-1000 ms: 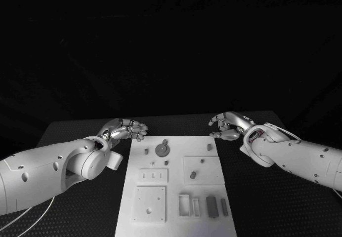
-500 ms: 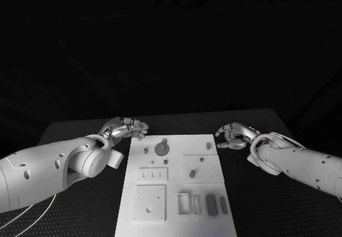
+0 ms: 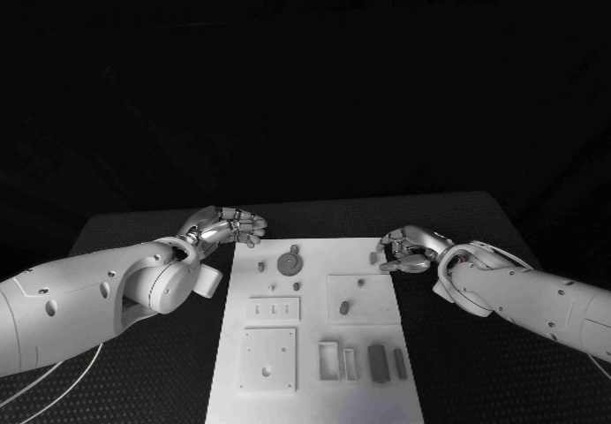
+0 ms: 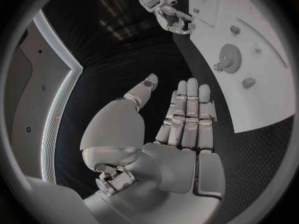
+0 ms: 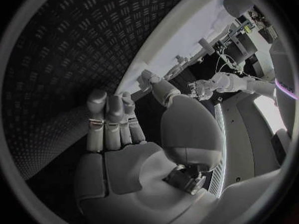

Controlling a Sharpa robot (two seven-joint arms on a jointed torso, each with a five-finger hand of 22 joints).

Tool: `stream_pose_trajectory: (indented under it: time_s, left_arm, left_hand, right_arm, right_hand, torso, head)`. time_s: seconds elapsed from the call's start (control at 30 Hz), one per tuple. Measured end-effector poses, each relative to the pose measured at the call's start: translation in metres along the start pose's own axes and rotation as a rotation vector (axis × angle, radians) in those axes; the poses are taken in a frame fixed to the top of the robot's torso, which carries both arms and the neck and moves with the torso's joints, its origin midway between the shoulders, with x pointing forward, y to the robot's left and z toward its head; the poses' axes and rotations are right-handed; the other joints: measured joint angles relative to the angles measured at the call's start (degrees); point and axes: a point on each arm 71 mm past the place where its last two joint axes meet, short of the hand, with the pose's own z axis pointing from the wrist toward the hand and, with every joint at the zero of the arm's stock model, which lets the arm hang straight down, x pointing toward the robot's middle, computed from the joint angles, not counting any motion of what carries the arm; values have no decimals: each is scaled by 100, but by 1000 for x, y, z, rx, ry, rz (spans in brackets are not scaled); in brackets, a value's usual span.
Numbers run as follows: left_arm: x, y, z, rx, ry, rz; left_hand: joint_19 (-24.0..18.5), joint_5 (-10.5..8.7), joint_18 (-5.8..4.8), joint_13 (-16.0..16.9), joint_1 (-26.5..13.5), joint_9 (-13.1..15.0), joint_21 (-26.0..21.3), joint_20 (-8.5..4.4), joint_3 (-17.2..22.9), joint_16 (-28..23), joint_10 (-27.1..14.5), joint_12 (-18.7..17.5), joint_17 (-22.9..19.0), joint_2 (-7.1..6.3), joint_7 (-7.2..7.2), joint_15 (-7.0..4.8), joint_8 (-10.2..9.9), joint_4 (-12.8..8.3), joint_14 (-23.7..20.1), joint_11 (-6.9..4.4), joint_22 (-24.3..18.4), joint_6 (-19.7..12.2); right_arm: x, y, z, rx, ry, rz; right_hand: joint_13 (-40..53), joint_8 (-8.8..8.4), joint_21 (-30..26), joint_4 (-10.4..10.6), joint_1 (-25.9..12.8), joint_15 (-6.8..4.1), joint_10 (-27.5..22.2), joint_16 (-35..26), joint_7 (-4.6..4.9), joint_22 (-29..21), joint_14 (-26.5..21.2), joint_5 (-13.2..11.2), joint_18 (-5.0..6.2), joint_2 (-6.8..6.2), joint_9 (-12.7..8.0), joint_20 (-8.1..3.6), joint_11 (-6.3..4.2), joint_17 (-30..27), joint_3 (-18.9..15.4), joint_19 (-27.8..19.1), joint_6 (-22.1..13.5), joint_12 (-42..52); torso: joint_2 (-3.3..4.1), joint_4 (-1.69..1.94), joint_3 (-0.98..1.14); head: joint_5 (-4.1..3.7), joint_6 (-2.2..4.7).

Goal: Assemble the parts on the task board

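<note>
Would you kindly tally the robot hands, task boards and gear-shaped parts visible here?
Hands: 2, left hand and right hand
Task board: 1
Gear-shaped part: 1
Total: 4

No readable text or markings.

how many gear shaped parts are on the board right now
1. The gear sits near the far end of the task board, between the two hands; the left wrist view shows it too. Small pieces elsewhere are too small to tell apart.
</note>
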Motion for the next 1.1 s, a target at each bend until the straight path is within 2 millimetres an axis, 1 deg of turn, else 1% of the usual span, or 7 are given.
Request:
stream_pose_trajectory:
  time_s: [0.17,0.33,0.4,0.63,0.93,1.0,1.1]
  left_arm:
    - [1,0,0,0,2,0]
    - [1,0,0,0,2,0]
    - [0,0,0,0,2,0]
    - [0,0,0,0,2,-1]
    - [0,0,0,0,1,-1]
    - [0,0,0,0,2,-1]
    - [0,0,0,0,2,-1]
  left_hand:
    - [0,0,-3,0,0,0,0,0,0,0,0,0,0,0,0,0,0,0,0,0,-1,0]
    - [0,0,-5,0,0,0,0,0,0,0,0,0,2,0,0,0,0,0,0,0,-1,0]
    - [0,0,-6,-1,0,-1,0,0,0,0,0,0,5,0,0,0,0,0,0,0,-1,0]
    - [1,0,-10,-1,0,-1,0,0,0,0,0,0,4,0,0,0,0,0,0,0,-1,0]
    - [-19,0,-21,-1,-22,3,0,21,0,0,0,0,4,22,0,0,0,0,0,0,-2,0]
    - [-20,0,-21,-1,-22,4,0,21,0,0,0,0,5,22,0,0,0,0,0,0,-2,0]
    - [-20,0,-22,-1,-22,4,0,21,0,0,0,0,9,22,0,0,0,0,0,0,-2,0]
  right_arm:
    - [4,5,3,-12,10,5]
    - [6,8,4,-21,14,8]
    - [7,9,5,-25,15,8]
    - [8,11,7,-30,16,10]
    - [8,11,7,-30,17,11]
    - [9,12,7,-30,17,11]
    - [9,13,8,-31,18,12]
  right_hand:
    - [-9,36,0,-9,30,0,0,0,-18,0,-1,-136,1,30,14,7,0,7,42,-9,5,0]
    - [-16,107,0,22,87,0,0,0,-90,0,0,-247,1,87,27,8,0,13,92,-9,82,27]
    - [-29,136,0,47,114,0,0,0,-125,0,0,-382,2,114,31,8,0,13,145,-9,120,27]
    - [-53,186,0,128,119,0,3,1,-111,-1,0,-673,4,167,31,8,-2,13,321,-9,240,62]
    - [-62,224,0,205,97,2,23,2,-154,-1,1,-713,7,189,30,9,-21,19,461,-9,367,62]
    - [-70,254,0,212,116,-1,43,3,-83,-1,5,-713,8,208,38,9,-41,19,468,-9,504,62]
    - [-71,286,0,214,97,-28,55,4,-121,-2,33,-713,8,234,51,9,-53,24,501,-9,563,62]
  torso:
    - [0,0,-1]
    - [1,7,-3]
    - [1,7,-3]
    - [1,2,-7]
    - [-2,-1,-4]
    - [-3,-3,-4]
    - [-4,-7,-4]
  head:
    - [6,-9]
    - [6,-18]
    - [9,-21]
    - [12,-30]
    - [12,-46]
    - [13,-47]
    - [19,-51]
